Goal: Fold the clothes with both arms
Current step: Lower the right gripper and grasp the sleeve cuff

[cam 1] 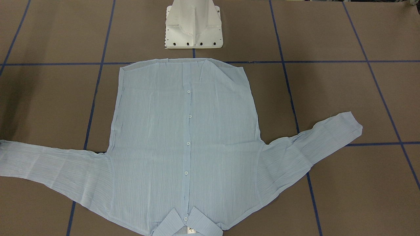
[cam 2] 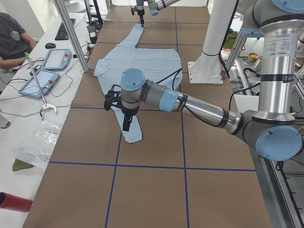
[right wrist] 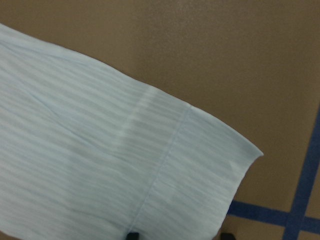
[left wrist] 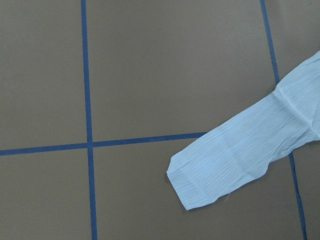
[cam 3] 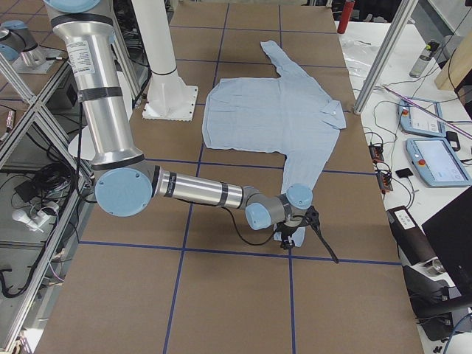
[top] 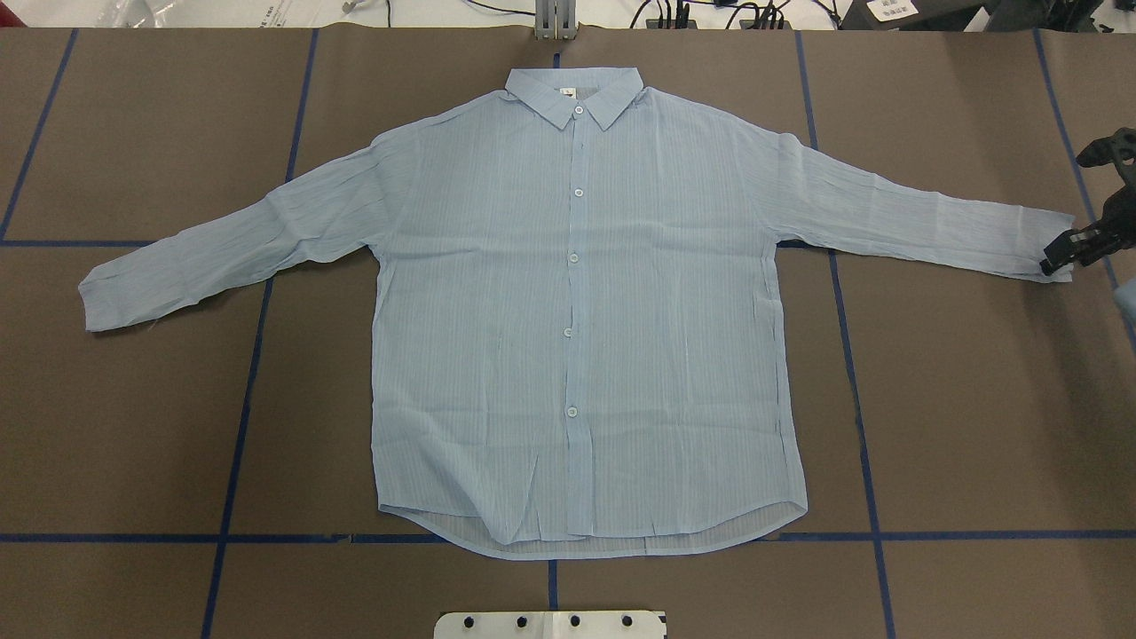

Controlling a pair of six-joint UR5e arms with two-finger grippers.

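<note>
The light-blue pinstriped shirt (top: 577, 311) lies flat and buttoned on the brown table, collar on the far side, both sleeves spread out. My right gripper (top: 1056, 259) is at the right sleeve's cuff (top: 1021, 235) by the table's right edge. In the right wrist view its two dark fingertips (right wrist: 132, 235) stand apart at the cuff's (right wrist: 200, 165) near edge, so it is open. My left gripper (cam 2: 126, 127) hangs above the left sleeve's cuff (cam 2: 133, 135). It shows only in the exterior left view, so I cannot tell its state. The left wrist view sees that cuff (left wrist: 210, 175) from above.
The white pedestal (cam 1: 193, 26) stands just in front of the shirt's hem. Blue tape lines (top: 248, 373) cross the table. A side bench with tablets (cam 2: 47, 71) and a seated person (cam 2: 14, 38) runs along the table's far side.
</note>
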